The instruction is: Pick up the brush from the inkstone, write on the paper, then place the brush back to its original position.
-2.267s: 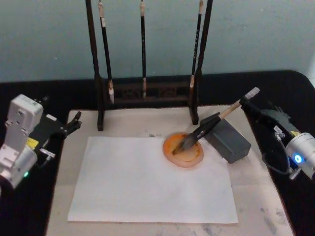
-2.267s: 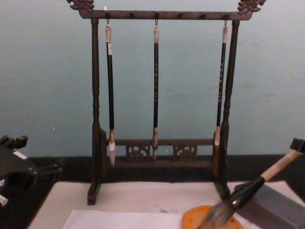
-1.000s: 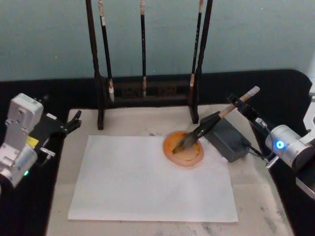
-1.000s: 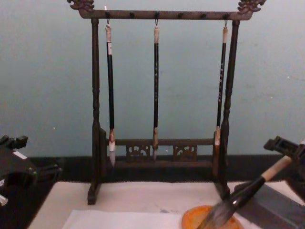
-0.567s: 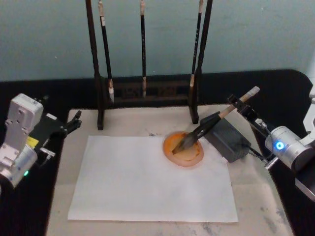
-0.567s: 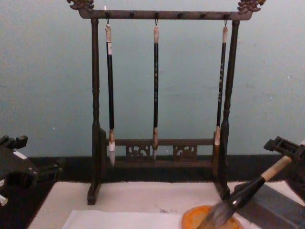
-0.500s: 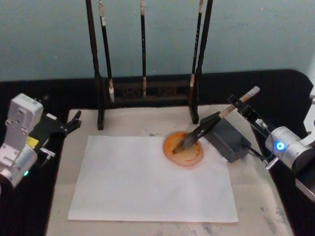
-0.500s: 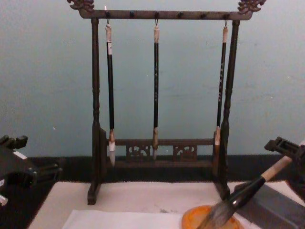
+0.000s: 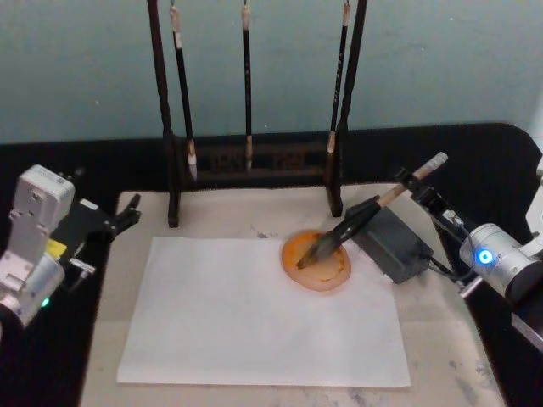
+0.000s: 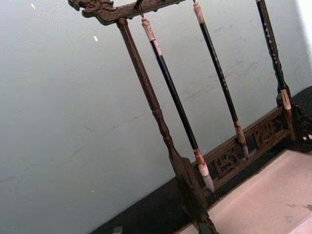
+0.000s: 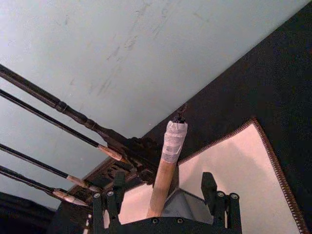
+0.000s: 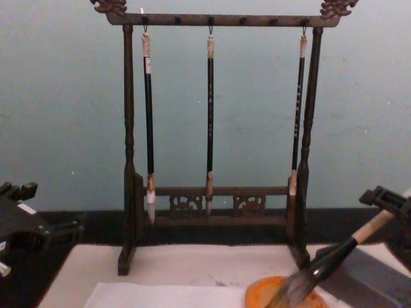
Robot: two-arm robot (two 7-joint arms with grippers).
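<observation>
Pale wood brush (image 9: 365,210), black ferrule, grey-brown tuft; right claw (image 9: 418,186) wide astride handle; left claw (image 9: 127,216) parked.

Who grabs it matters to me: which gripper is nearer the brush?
Right. The right gripper flanks the brush near its top; the left gripper sits just left of the paper.

Head view above, chest view level, sharing brush rack (image 9: 164,127)
</observation>
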